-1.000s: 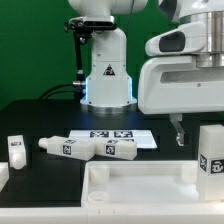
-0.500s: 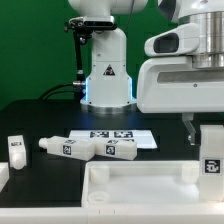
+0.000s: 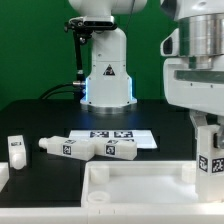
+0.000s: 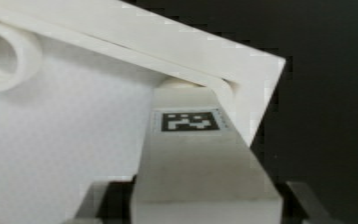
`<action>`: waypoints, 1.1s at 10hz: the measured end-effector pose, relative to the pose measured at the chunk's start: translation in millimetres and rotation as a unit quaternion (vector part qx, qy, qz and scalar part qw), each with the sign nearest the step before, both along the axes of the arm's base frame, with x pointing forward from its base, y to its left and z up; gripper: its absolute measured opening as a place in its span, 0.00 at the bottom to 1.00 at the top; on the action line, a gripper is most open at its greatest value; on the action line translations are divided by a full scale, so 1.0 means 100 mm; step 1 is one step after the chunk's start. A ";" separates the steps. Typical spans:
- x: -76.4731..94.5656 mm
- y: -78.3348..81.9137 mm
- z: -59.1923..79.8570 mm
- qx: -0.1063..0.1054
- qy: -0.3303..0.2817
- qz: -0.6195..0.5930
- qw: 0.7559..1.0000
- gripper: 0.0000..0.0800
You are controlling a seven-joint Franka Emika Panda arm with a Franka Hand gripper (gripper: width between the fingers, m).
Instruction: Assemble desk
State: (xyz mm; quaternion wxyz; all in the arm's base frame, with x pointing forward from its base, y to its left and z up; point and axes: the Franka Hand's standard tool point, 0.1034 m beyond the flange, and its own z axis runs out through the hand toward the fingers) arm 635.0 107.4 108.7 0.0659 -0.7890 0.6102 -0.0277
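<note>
Wrist view shows a white desk leg (image 4: 194,165) running straight out between my fingers (image 4: 108,205), its square tag (image 4: 190,122) facing the camera. My gripper (image 4: 202,205) looks closed on it, pads against both flat sides. Beyond the leg's far end lies the tabletop panel (image 4: 69,130), with a round socket (image 4: 2,55) off to one side. In the exterior view the leg stands upright below my hand at the panel's corner; whether it touches the panel I cannot tell. I judge the leg light, rigid and smooth plastic, so it may twist or slip if pushed off-axis. Holding it across the flat faces near the top suits it and leaves the lower end free. The panel is wide and stiff, best left lying. The loose legs (image 3: 118,148) lie well away from my hand, beside the marker board (image 3: 115,133)
</note>
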 end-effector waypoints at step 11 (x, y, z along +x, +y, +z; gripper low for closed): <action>0.03 0.03 0.01 0.012 -0.010 -0.010 1.000 0.71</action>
